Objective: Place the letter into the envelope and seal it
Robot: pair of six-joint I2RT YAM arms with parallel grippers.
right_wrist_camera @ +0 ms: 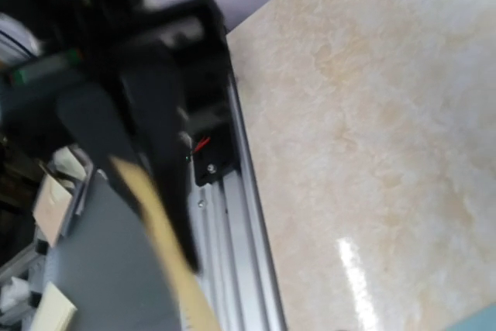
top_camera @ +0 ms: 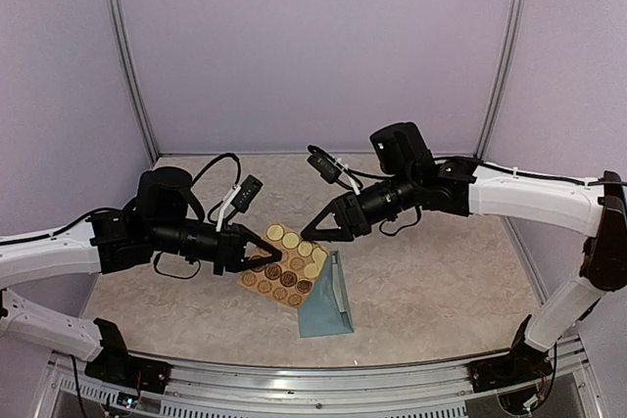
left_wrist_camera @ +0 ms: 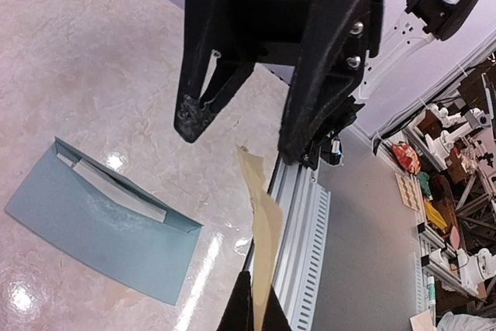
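Observation:
The teal envelope point(top_camera: 328, 305) lies flat on the table near the front edge. In the left wrist view the envelope point(left_wrist_camera: 101, 230) has its flap open, and a pale strip shows at its mouth. The tan sheet of round stickers point(top_camera: 286, 266) is lifted over the envelope's left side. My left gripper point(top_camera: 263, 250) is shut on the sheet's left edge, and the sheet point(left_wrist_camera: 267, 230) shows edge-on between its fingers point(left_wrist_camera: 242, 312). My right gripper point(top_camera: 310, 230) is open at the sheet's far corner, its jaws apart point(left_wrist_camera: 240, 137). The right wrist view is blurred and shows the sheet point(right_wrist_camera: 159, 230) edge-on. No separate letter is visible.
An aluminium rail point(top_camera: 323, 379) runs along the table's near edge and also shows in the left wrist view point(left_wrist_camera: 298, 222). Purple walls with metal posts point(top_camera: 127, 66) enclose the back and sides. Cables loop by both wrists.

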